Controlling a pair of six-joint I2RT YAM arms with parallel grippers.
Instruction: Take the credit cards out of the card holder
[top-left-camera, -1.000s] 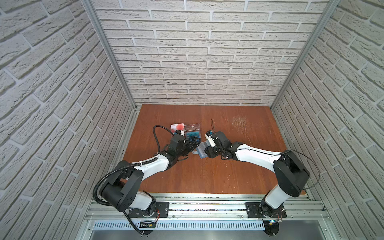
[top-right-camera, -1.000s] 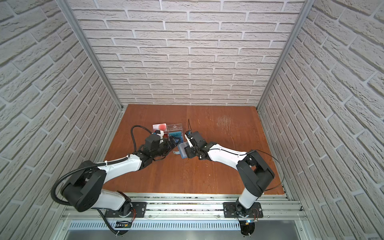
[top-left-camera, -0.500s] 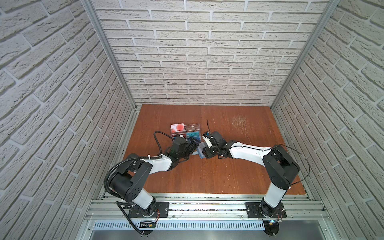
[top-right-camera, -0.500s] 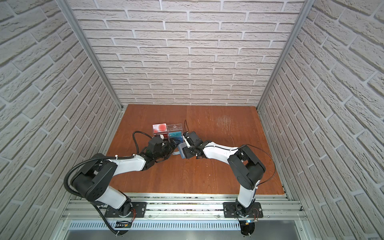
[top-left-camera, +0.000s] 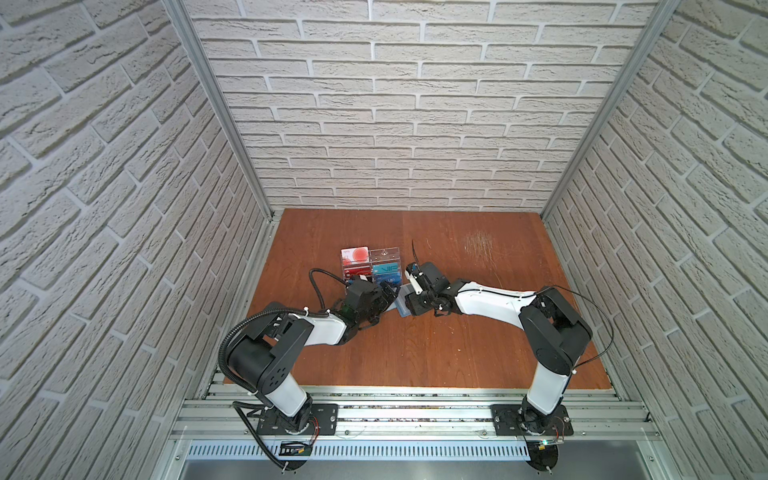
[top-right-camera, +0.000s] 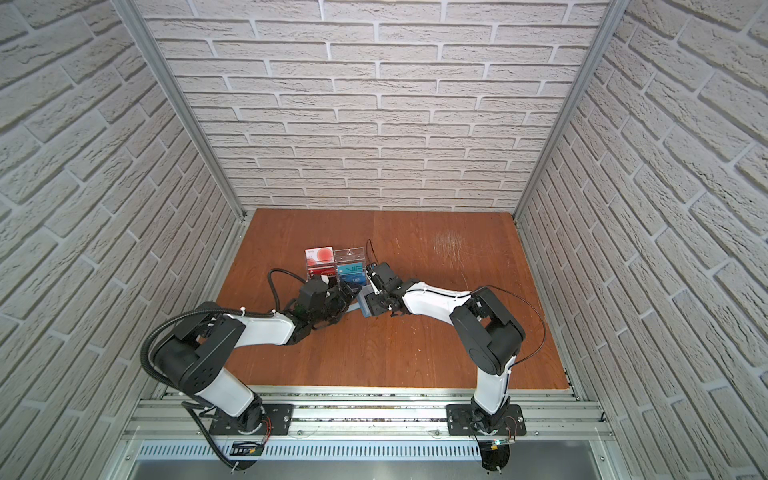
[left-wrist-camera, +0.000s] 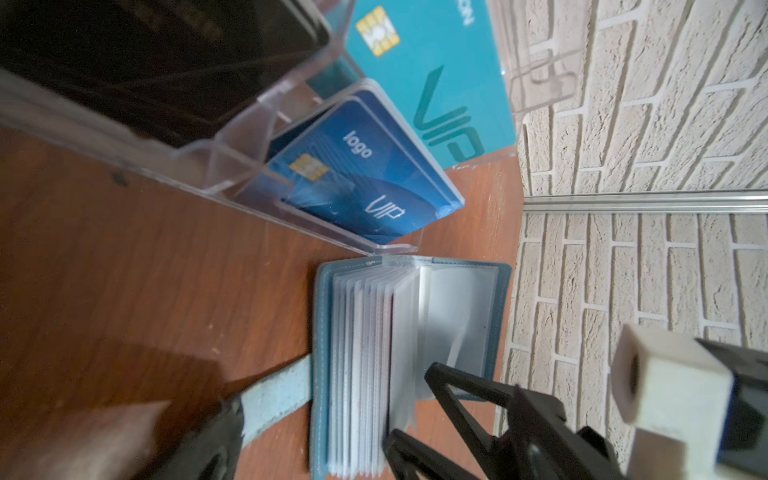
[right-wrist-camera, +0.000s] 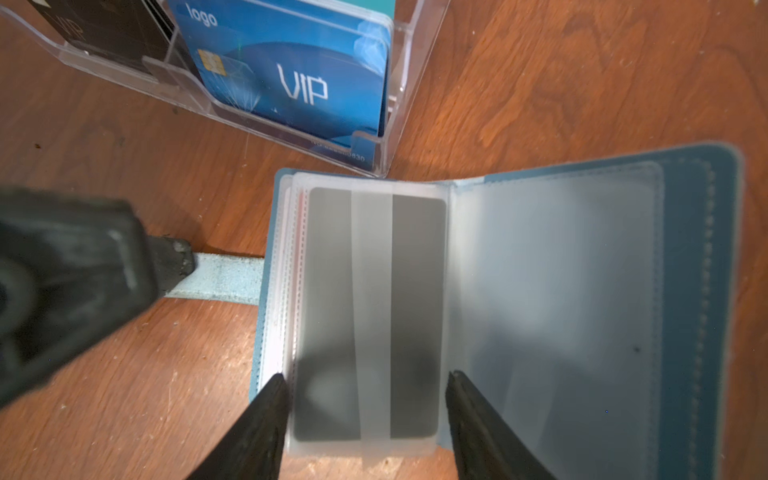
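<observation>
I've got the card holder (right-wrist-camera: 582, 270) lying open like a book on the table (right-wrist-camera: 602, 75), just beside the clear rack (right-wrist-camera: 411, 70), and a dark credit card (right-wrist-camera: 332, 291) with a pale band is sitting in the top sleeve. My right gripper (right-wrist-camera: 365, 380) has its jaws apart, one at each long edge of that sleeve, though I can't tell whether they're squeezing it. My left gripper (top-left-camera: 388, 296) is spread wide, with one fingertip (right-wrist-camera: 172, 257) down on the strap tab (right-wrist-camera: 224, 276).
</observation>
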